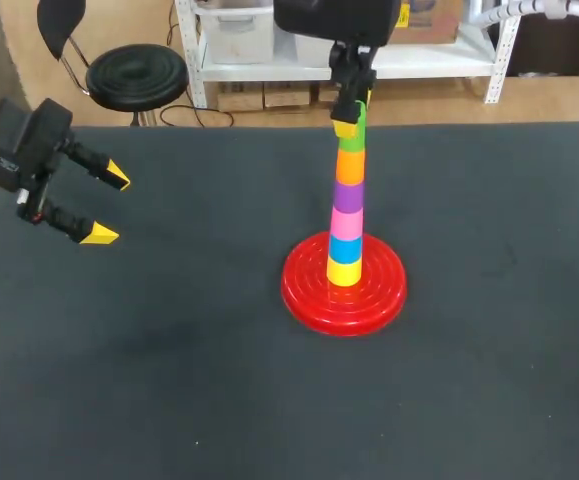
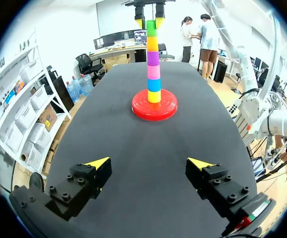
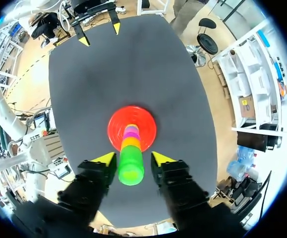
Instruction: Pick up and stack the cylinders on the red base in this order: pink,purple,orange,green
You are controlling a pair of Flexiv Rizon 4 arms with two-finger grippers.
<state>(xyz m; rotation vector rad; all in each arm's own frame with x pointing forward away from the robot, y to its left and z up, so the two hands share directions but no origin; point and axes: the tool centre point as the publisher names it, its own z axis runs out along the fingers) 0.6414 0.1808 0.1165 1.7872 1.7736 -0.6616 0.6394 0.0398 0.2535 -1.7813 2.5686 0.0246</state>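
Table (image 1: pixel 169 380) was covered in a dark mat. Red base (image 1: pixel 304 290) was sat about mid-table, and the stack (image 1: pixel 346 215) was stood upright on it, banded yellow, blue, pink, purple, orange going up, with the green cylinder (image 3: pixel 131 166) on top. Right gripper (image 1: pixel 349 118) was held around that green one, fingers slightly spread, a sliver of gap seen each side. Left gripper (image 1: pixel 107 205) was spread wide with nothing held, well apart near the table's left edge.

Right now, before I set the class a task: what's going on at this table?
The right gripper is at the green plastic cylinder topping a stack on the round red base: yellow, blue, pink, purple, orange, green from the bottom up. Whether it grips that cylinder is unclear. The left gripper hangs open above the dark table, holding nothing.
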